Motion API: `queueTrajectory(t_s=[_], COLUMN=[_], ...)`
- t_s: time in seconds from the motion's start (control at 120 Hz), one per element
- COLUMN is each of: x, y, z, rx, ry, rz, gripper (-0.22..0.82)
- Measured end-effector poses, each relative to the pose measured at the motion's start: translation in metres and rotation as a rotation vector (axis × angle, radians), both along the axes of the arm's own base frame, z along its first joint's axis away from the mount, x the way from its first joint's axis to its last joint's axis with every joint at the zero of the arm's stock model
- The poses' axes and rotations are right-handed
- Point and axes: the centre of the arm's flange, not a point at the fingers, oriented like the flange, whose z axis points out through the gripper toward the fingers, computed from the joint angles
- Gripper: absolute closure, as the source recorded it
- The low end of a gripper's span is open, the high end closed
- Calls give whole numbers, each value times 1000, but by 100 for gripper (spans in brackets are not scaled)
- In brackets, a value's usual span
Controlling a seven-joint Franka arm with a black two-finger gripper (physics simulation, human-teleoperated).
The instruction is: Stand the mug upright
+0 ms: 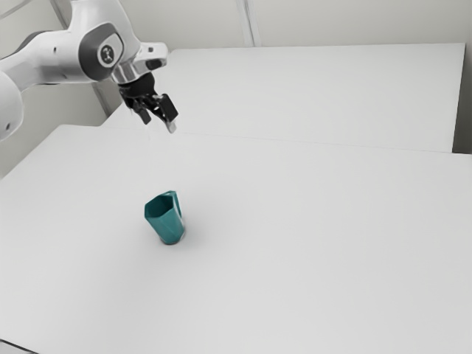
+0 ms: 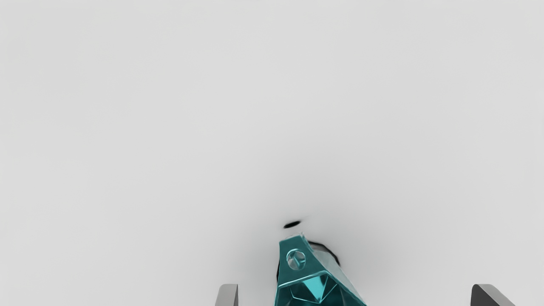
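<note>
The gripper (image 1: 157,122) is held in the air over the white table (image 1: 310,243), at the end of the pale arm (image 1: 99,55), and its jaws stand wide open with nothing gripped. The teal mug (image 1: 167,219) is on the table, lower than the jaws and well apart from both of them. It stands upright on its base, with the mouth facing up toward the jaws and its faceted sides narrowing down to the tabletop. In the wrist view the fingers (image 2: 227,296) have a broad gap between them, and the mug appears within that gap, closer to one finger than to the other, with bare white surface showing on either side of it. Neither finger touches it. The handle (image 2: 292,245), a flat-looking piece with a round hole through it, sticks out from one side of the mug, pointing away from the gap between the fingers. Just beyond the handle, farther from the fingertips, a small dark mark (image 2: 292,224) shows on the table; what it is I cannot tell. A grey wall (image 1: 354,22) rises beyond the table, well apart from the jaws.
</note>
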Motion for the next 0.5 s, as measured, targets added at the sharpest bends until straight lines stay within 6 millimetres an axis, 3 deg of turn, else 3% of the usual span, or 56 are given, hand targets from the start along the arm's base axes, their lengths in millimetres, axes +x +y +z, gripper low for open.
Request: queueTrajectory(t_s=[0.117,0.275,0.5], x=[1,-3,-6], y=[-7,-7,-11], z=[22,36,37], rx=[2,-2,0], ry=[-8,5,28], rz=[-13,-12,-18], gripper=[0,0,0])
